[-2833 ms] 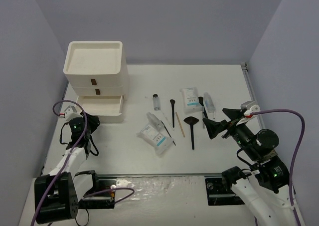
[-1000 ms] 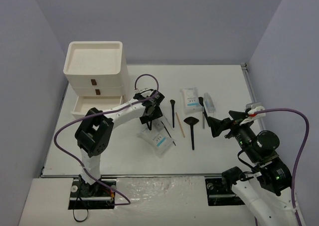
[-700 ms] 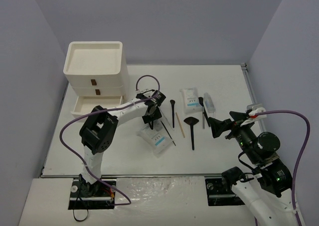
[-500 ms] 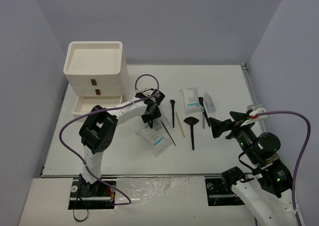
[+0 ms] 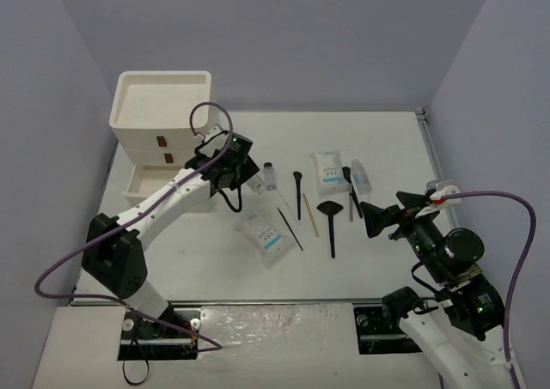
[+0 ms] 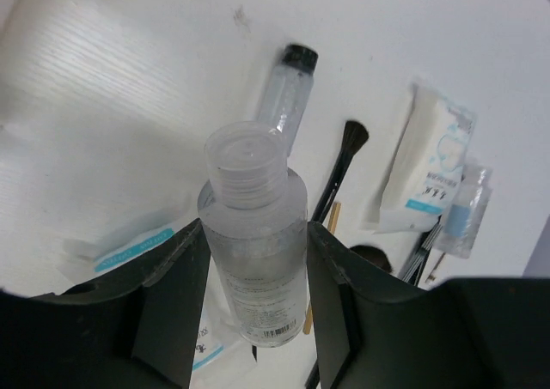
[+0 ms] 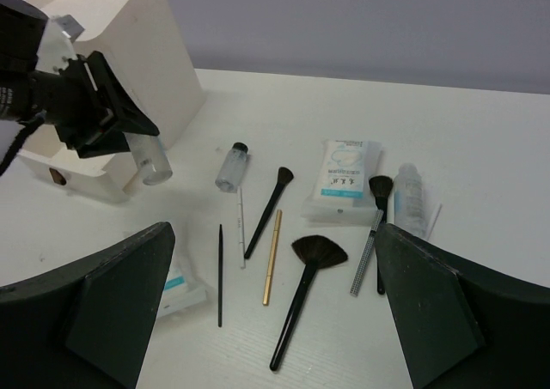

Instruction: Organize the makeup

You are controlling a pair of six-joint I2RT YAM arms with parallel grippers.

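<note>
Right gripper (image 5: pixel 368 218) hovers wide open and empty over the near right side of the table (image 5: pixel 206 269). Just beyond its fingers lie the fan brush (image 5: pixel 330 209), a thin wooden stick (image 5: pixel 310 215) and a slim black brush (image 5: pixel 297 191), side by side. One white packet (image 5: pixel 268 237) lies left of them. Another lies farther back beside a small clear bottle (image 5: pixel 361 181). A black-capped clear tube (image 5: pixel 270 175) lies mid-table. Left gripper (image 6: pixel 255 260) is partly closed around a clear-capped bottle (image 6: pixel 249 191), held above the table near the white drawer box (image 5: pixel 161 106), whose bottom drawer stands pulled out.
</note>
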